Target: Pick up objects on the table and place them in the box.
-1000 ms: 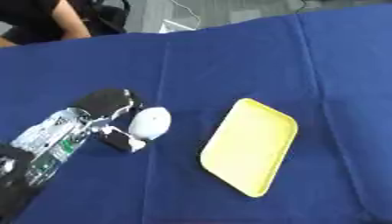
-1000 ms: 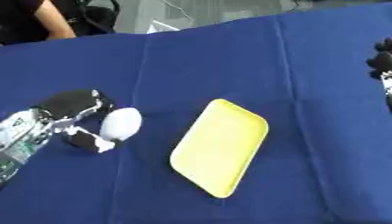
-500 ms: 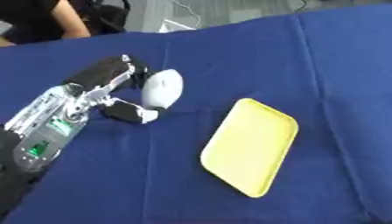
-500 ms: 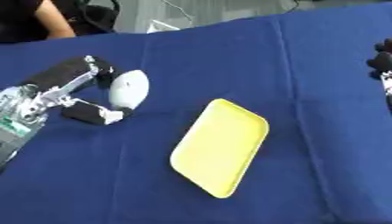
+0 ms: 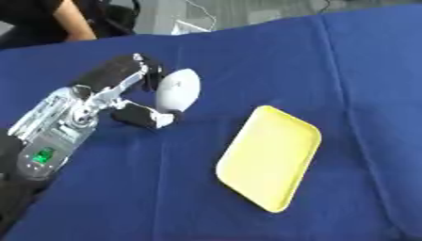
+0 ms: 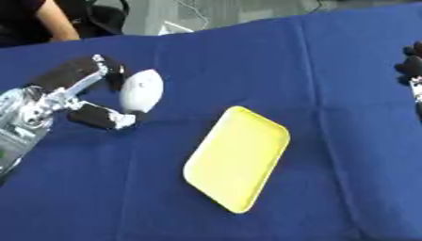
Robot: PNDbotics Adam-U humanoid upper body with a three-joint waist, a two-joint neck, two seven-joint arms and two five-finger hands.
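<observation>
Lifted since a second ago, the smooth white egg-shaped object (image 5: 177,90) is pinched between thumb and curled fingers of my left hand (image 5: 124,94), left of the shallow yellow plastic tray (image 5: 270,157) on the blue tablecloth (image 5: 247,61). My right hand (image 6: 412,66) shows at the right edge; I cannot tell its finger state.

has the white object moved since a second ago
Yes. Held in the left hand, the white object has gone up, still left of the yellow tray.
</observation>
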